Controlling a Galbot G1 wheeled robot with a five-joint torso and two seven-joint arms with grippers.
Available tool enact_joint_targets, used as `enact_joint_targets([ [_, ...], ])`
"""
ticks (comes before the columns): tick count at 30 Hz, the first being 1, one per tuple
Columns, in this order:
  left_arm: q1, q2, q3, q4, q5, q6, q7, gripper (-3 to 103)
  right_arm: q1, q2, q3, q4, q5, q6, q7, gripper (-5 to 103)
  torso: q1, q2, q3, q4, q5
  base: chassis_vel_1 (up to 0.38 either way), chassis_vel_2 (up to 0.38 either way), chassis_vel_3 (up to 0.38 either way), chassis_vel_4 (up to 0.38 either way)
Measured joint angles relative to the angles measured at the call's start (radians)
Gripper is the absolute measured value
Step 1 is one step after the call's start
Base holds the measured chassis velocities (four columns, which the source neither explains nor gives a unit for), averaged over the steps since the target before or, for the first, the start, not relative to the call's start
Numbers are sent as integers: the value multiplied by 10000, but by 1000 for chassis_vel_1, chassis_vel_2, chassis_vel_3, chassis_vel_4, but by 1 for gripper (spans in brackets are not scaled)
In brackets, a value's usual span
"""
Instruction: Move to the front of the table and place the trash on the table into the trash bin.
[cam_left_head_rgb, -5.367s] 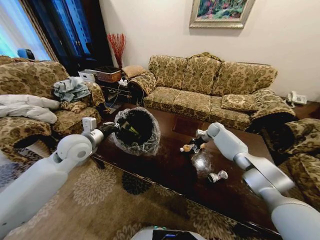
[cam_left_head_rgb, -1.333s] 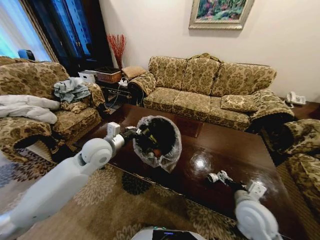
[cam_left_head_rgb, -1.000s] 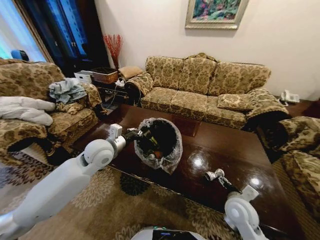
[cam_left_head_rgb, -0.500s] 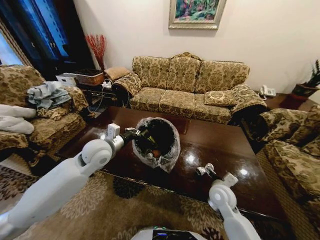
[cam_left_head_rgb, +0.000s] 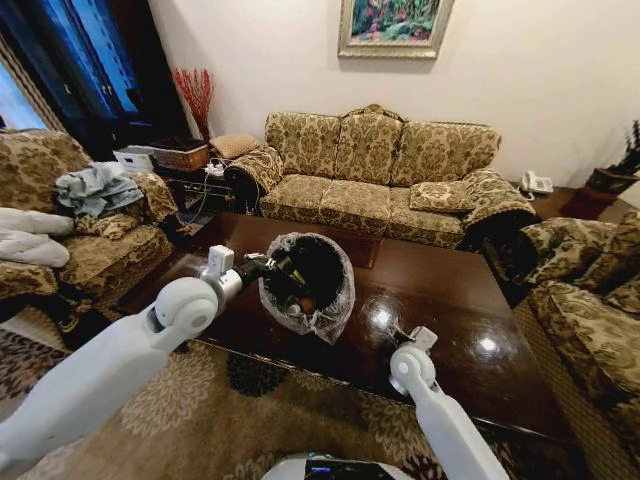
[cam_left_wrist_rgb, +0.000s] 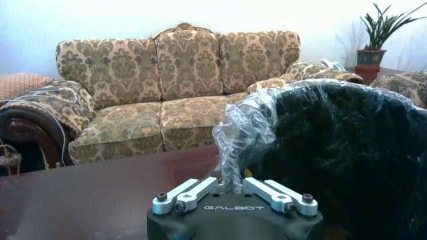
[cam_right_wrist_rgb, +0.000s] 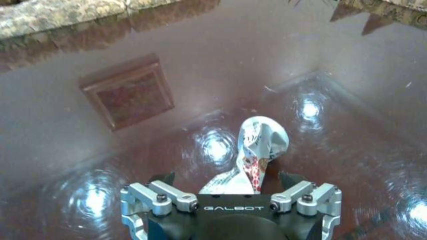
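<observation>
My left gripper (cam_left_head_rgb: 262, 270) is shut on the plastic bag rim of the trash bin (cam_left_head_rgb: 305, 278), which tilts with its mouth towards me over the left half of the table (cam_left_head_rgb: 470, 300). Orange-red trash (cam_left_head_rgb: 305, 303) lies inside the bin. The left wrist view shows that gripper (cam_left_wrist_rgb: 230, 186) pinching the crinkly liner beside the black bin (cam_left_wrist_rgb: 340, 150). My right gripper (cam_left_head_rgb: 397, 338) is low over the table's near middle. In the right wrist view this gripper (cam_right_wrist_rgb: 227, 179) stands open, its fingers on either side of a small grey-white crushed paper cup on the table (cam_right_wrist_rgb: 133, 45).
A patterned sofa (cam_left_head_rgb: 380, 170) stands behind the table. Armchairs flank it on the left (cam_left_head_rgb: 90, 240) and right (cam_left_head_rgb: 590, 300). A patterned rug (cam_left_head_rgb: 240, 400) lies under the near edge. The square inlay (cam_right_wrist_rgb: 127, 97) sits beyond the cup.
The head camera has turned right. The tan-orange piece is gone from the table. The bin has moved towards the centre. My right arm has pulled back to the small cup.
</observation>
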Motion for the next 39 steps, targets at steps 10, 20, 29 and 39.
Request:
enact_joint_targets([
  [10, 39, -58, -2, 123, 48, -34, 37, 2, 313, 56, -107, -384, 78, 58, 74, 101, 0, 0, 0, 1, 0, 0, 0, 0, 0],
  [20, -83, -38, 83, 202, 36, -105, 104, 2, 348, 135, -106, -600, 178, 275, 96, 67, 0, 0, 0, 0, 2, 0, 0, 0, 0],
  [29, -68, -48, 84, 196, 32, -125, 135, 2, 372, 89, -119, -495, 216, 548, 114, 38, -1, 1, 0, 0, 1, 0, 0, 0, 0],
  [39, 42, 10, -13, -51, 10, -125, 90, 2, 487, -617, 270, 512, 718, 667, 268, 27, -1, 0, 0, 0, 3, 0, 0, 0, 0],
])
